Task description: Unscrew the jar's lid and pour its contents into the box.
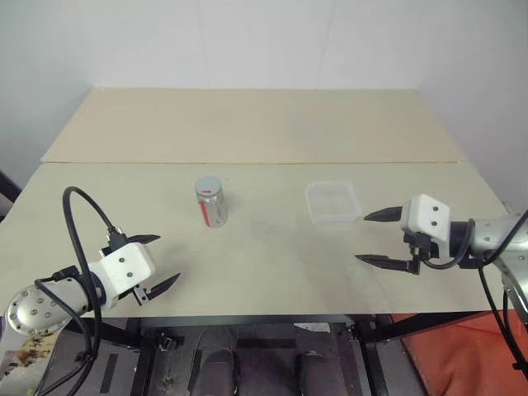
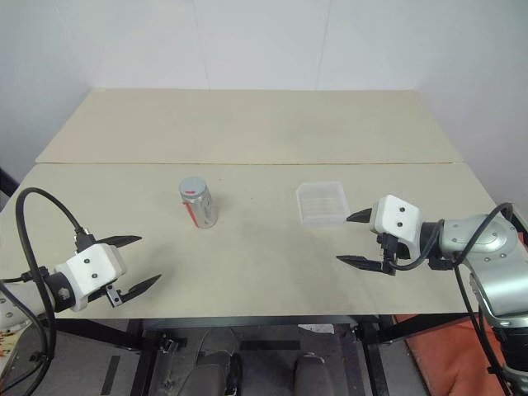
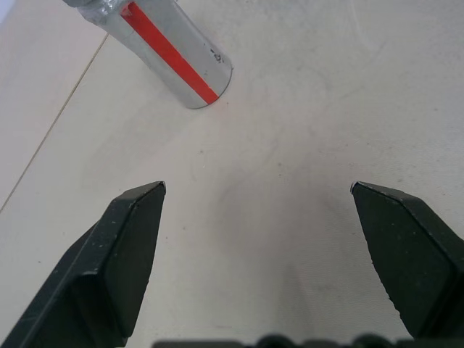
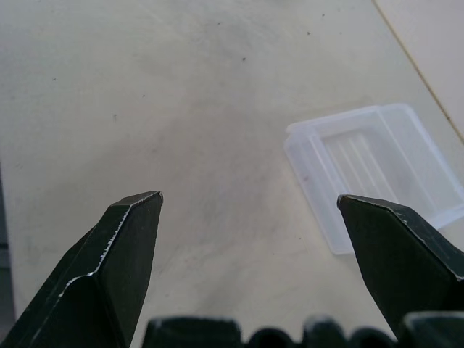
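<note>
Jar (image 1: 211,201) (upright) beyond left fingers (image 1: 142,239)

A pale beige counter (image 1: 272,247) meets a second beige board (image 1: 256,124) behind it at a seam, backed by a plain white wall (image 1: 247,41).

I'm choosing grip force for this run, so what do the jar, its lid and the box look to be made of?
The jar: silvery, glossy wall with a red stripe, likely metal or foil-wrapped plastic; the sheen leaves it open. The lid: dull grey, flat-topped cap, probably plastic or matte metal. The box: clear, thin-walled plastic, since the table shows through its ribbed floor.
</note>
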Controlling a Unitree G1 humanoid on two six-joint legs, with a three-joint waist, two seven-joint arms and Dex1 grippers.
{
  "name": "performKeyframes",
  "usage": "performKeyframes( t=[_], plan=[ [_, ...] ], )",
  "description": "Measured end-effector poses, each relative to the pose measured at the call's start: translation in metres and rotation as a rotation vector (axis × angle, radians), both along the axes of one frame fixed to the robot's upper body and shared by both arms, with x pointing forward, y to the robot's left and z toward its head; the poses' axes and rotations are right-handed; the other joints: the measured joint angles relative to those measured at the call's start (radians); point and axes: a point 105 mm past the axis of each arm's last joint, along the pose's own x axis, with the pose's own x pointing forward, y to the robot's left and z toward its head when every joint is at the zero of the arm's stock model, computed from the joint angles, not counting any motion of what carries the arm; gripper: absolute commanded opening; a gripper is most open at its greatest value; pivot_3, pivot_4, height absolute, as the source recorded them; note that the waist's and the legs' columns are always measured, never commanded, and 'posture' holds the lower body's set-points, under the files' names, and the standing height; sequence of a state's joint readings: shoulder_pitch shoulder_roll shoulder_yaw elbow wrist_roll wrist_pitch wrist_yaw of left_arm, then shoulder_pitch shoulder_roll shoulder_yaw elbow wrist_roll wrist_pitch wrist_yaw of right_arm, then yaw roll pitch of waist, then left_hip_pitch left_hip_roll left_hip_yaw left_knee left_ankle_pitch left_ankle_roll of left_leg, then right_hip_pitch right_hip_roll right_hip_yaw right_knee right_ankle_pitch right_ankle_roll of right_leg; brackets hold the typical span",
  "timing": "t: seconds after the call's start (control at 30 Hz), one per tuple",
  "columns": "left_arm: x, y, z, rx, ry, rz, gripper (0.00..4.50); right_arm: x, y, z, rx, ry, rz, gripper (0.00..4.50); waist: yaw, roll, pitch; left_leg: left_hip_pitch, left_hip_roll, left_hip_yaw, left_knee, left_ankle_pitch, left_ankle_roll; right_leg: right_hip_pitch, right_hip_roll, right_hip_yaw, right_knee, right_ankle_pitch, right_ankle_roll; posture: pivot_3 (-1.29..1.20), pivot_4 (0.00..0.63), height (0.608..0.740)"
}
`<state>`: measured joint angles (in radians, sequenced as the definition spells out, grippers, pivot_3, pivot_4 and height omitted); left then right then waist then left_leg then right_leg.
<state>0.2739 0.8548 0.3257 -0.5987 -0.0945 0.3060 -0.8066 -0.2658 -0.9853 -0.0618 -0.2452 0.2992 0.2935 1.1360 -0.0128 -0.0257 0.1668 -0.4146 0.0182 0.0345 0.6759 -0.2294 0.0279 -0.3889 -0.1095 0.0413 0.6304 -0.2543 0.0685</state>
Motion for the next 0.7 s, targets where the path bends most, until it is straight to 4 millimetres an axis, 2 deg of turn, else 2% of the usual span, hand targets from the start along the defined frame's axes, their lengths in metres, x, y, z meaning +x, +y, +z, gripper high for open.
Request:
performKeyframes(
  t=[0.23, 0.43, 0.57, 0.7],
  plan=[
    [-0.001, -0.001, 0.002, -0.019, -0.02, 0.014, 4.46, 0.004, 0.002, 0.002, 0.007, -0.007, 0.014, 4.5, 0.0, 0.0, 0.0, 0.0, 0.0, 0.0, 0.0, 0.0, 0.0, 0.0, 0.0, 0.0, 0.0, 0.0, 0.0, 0.0, 0.15, 0.74],
    [-0.005, 0.001, -0.005, -0.043, -0.007, 0.043, 4.46, 0.007, 0.006, -0.001, 0.012, -0.004, 0.031, 4.5, 0.0, 0.0, 0.0, 0.0, 0.0, 0.0, 0.0, 0.0, 0.0, 0.0, 0.0, 0.0, 0.0, 0.0, 0.0, 0.0, 0.15, 0.74],
    [0.01, -0.011, 0.004, -0.192, -0.138, 0.088, 4.46, 0.011, 0.014, 0.0, 0.039, -0.015, 0.044, 4.5, 0.004, 0.0, 0.0, 0.0, -0.001, -0.001, 0.0, 0.0, 0.0, 0.001, 0.0, 0.0, 0.0, 0.0, 0.0, 0.0, 0.15, 0.74],
    [0.029, -0.021, -0.002, -0.37, -0.229, 0.179, 4.46, 0.009, 0.019, -0.003, 0.045, -0.008, 0.056, 4.5, 0.009, 0.0, 0.0, 0.0, -0.002, -0.001, 0.001, 0.0, 0.0, 0.001, -0.001, 0.0, 0.0, 0.001, 0.001, 0.0, 0.15, 0.74]
  ],
)
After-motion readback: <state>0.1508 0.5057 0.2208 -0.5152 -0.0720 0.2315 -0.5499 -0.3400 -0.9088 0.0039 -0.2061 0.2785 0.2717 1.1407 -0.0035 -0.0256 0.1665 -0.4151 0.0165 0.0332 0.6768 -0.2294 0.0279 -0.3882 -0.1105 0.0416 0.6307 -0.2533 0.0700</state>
